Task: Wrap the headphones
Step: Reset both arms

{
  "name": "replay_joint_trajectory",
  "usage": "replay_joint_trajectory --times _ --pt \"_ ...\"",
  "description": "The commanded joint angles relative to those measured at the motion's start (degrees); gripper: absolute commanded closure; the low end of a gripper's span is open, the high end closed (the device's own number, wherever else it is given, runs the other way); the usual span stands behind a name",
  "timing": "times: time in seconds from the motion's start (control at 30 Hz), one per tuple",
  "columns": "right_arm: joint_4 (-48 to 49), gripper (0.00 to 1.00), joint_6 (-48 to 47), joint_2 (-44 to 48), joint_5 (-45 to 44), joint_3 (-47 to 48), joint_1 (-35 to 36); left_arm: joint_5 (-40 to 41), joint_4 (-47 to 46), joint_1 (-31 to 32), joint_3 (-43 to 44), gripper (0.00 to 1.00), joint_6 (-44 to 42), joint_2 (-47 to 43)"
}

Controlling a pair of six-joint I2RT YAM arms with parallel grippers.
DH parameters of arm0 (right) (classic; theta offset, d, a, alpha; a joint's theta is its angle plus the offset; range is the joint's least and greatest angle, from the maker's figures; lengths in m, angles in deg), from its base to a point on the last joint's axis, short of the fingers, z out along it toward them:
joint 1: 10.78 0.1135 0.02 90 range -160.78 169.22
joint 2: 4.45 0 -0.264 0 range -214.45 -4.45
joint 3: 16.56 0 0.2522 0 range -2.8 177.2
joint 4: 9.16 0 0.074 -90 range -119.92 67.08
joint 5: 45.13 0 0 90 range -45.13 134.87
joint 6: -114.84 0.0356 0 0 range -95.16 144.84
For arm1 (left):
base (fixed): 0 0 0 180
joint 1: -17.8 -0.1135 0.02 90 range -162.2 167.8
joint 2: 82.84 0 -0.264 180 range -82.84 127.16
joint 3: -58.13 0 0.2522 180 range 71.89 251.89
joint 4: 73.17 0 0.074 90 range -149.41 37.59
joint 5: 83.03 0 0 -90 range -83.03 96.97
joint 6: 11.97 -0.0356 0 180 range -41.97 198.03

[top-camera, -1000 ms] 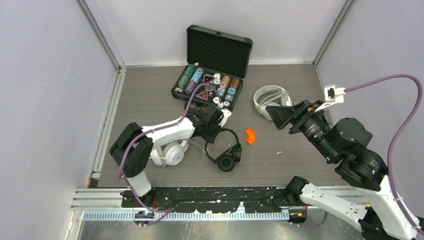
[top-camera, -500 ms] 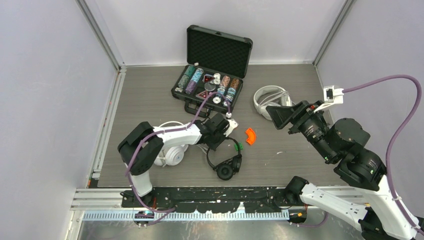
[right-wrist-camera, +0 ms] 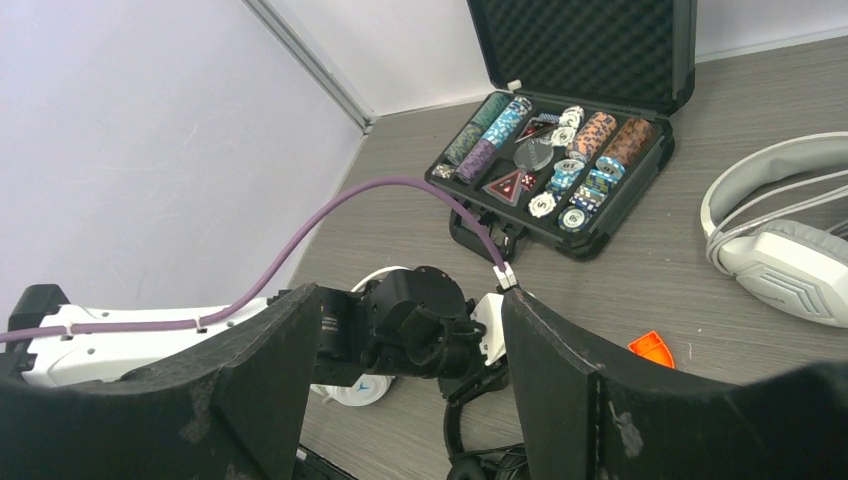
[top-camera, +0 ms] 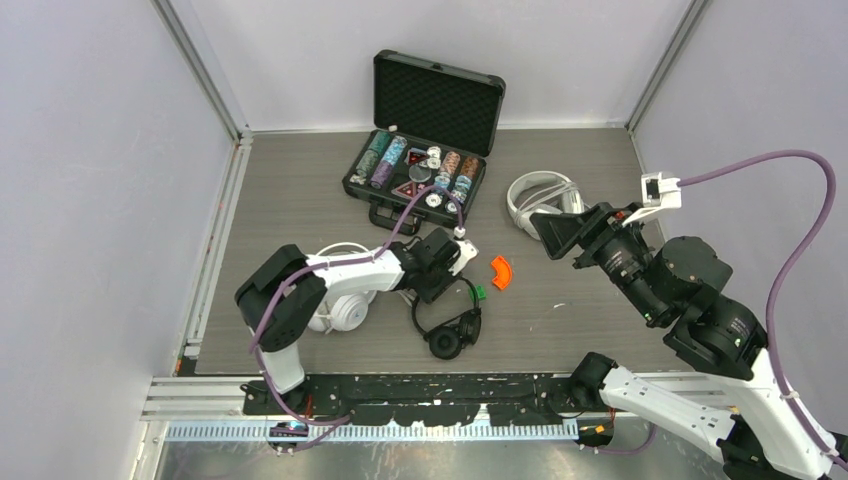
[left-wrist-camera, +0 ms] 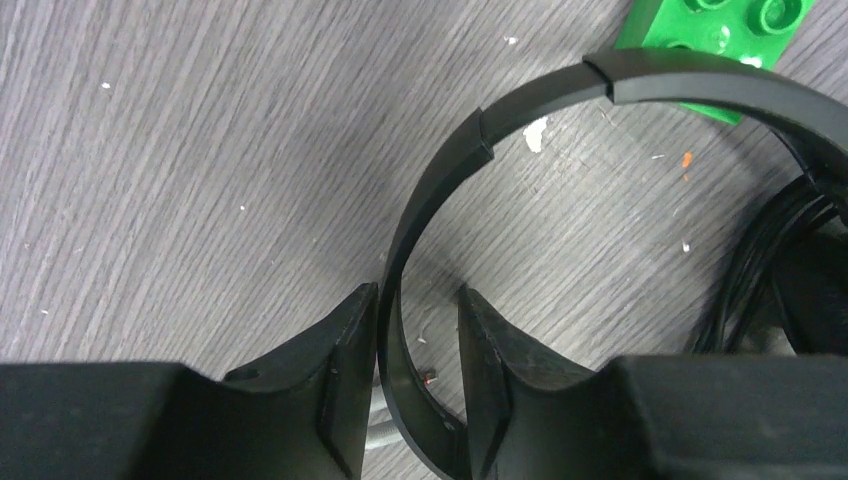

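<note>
Risk: your left tool, half open, straddles the thin black plastic headband ungripped; close off-centre and it slips. Right tool hangs wide open, empty.

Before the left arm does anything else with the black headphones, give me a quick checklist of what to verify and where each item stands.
1. Left gripper straddles the band of the black headphones: ok, one finger on each side.
2. Firm grip on the band: not ok, a gap shows beside the right finger, so the jaws look open.
3. Black cable clear of the fingers: ok, it is bunched off to the side by the earcup.
4. Green brick clear of the band: cannot tell, the band crosses over it in the left wrist view.
5. Right gripper out of the way: ok, open, empty and raised, looking across the scene.
6. Orange piece clear of the headphones: ok, it lies apart.
</note>
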Motion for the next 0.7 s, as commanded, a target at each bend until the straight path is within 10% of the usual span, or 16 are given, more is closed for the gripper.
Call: replay_joint_trajectory --times 0.0,0.4,0.47,0.67 --pt "2.62 0.29 -0.57 0.25 -1.1 -1.03 -0.06 -0.61 2.73 0.51 2.17 0.61 0.36 -4.27" --pt "-5.12 0.19 6.33 -5.14 -3.29 -8.33 -0.03 5.82 11.5 0.26 16.25 0.23 7.95 -16.92" --pt "-7.3 0.19 7.85 -6.65 -5.35 -8.29 -0.01 10.29 14.65 -0.07 19.61 0.03 10.71 -18.66" --pt "-9.87 0.18 9.68 -7.98 -9.89 -7.49 -0.01 13.45 17.82 -2.16 22.82 0.0 15.28 -27.99"
